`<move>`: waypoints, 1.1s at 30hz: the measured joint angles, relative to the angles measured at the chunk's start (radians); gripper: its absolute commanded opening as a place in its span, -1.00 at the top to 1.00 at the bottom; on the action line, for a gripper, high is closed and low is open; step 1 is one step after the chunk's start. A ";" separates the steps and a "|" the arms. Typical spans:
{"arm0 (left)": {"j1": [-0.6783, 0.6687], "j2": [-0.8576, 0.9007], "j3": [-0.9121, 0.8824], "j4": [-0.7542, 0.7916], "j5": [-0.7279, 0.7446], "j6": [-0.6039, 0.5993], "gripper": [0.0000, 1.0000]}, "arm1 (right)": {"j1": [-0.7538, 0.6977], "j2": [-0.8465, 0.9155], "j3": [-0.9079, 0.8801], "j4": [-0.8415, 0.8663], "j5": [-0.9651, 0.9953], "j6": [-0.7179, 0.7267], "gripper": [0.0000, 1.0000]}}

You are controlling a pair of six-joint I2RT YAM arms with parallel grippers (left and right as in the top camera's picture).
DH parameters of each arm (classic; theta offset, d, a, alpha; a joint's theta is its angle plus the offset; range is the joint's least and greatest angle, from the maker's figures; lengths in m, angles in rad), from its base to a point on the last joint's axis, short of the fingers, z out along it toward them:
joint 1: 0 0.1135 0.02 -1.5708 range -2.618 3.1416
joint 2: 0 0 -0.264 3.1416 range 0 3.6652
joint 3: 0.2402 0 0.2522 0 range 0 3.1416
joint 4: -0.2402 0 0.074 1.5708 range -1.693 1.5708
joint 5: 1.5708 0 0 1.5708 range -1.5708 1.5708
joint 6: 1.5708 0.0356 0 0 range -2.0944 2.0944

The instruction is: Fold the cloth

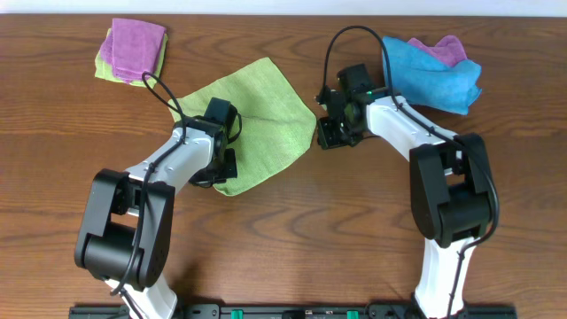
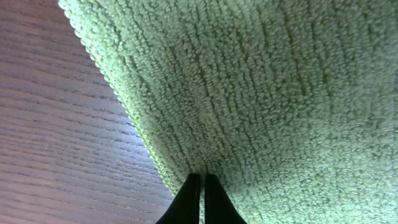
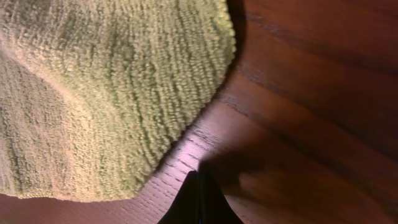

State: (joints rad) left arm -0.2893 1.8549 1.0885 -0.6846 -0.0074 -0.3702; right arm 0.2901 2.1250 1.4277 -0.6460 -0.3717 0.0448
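The lime-green cloth [image 1: 261, 111] lies spread as a diamond in the middle of the wooden table, with a soft crease across it. My left gripper [image 1: 223, 168] sits at its lower left edge. In the left wrist view the black fingers [image 2: 189, 199] are pressed together at the hem of the cloth [image 2: 280, 93], with green pile showing in the slit, so my left gripper [image 2: 203, 177] is shut on the cloth. My right gripper [image 1: 333, 135] hovers just right of the cloth's right corner. It [image 3: 199, 177] is shut and empty over bare wood, with the cloth [image 3: 93, 93] up and to its left.
A purple cloth [image 1: 137, 44] lies on another lime one [image 1: 106, 66] at the back left. A bright blue cloth [image 1: 434, 71] with a purple one [image 1: 447, 46] behind it is bunched at the back right, close to the right arm.
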 measured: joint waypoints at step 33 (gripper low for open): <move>0.000 -0.002 -0.002 0.006 0.000 -0.001 0.88 | 0.059 0.000 0.080 0.070 0.005 0.008 0.97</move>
State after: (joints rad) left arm -0.2893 1.8530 1.0870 -0.6788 -0.0074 -0.3710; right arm 0.3492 2.1250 1.5082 -0.5758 -0.3668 0.0528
